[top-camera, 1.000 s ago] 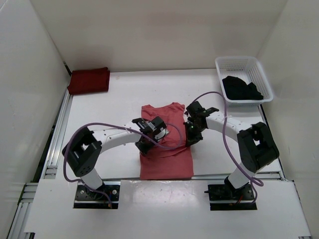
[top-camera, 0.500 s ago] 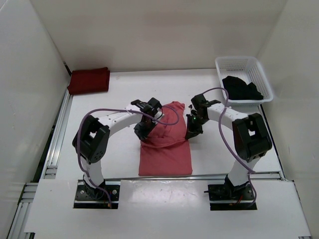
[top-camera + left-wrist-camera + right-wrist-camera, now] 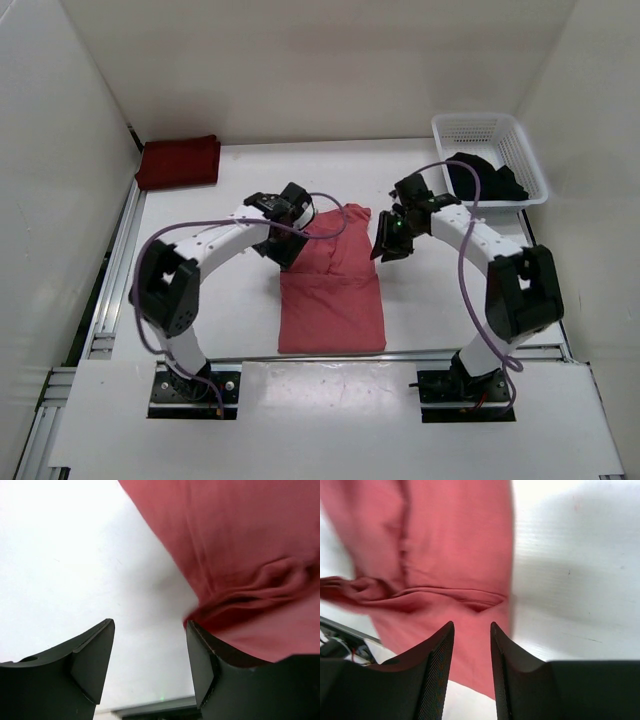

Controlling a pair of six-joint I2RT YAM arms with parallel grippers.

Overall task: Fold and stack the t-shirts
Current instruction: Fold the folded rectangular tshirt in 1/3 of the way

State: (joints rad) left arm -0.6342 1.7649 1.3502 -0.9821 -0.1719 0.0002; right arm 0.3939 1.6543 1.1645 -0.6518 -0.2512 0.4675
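Observation:
The salmon pink t-shirt [image 3: 331, 290] lies folded into a long rectangle at the table's centre. My left gripper [image 3: 283, 250] hovers by the middle of its left edge, jaws open over bare table, with the pink cloth [image 3: 240, 545] just to the right of the fingers [image 3: 200, 665]. My right gripper [image 3: 386, 244] stands by the middle of the right edge, open, with the cloth [image 3: 455, 545] beneath and nothing between the fingers [image 3: 440, 655]. The maroon t-shirt [image 3: 178, 162] rests folded at the back left. The black t-shirt [image 3: 484, 178] sits crumpled in the basket.
The white mesh basket [image 3: 520, 140] stands at the back right. White walls enclose the table on three sides. A metal rail [image 3: 110, 290] runs along the left edge. Purple cables loop over both arms.
Both grippers carried the pink shirt's cloth toward the far side, then opened and let it go. The shirt now lies flat.

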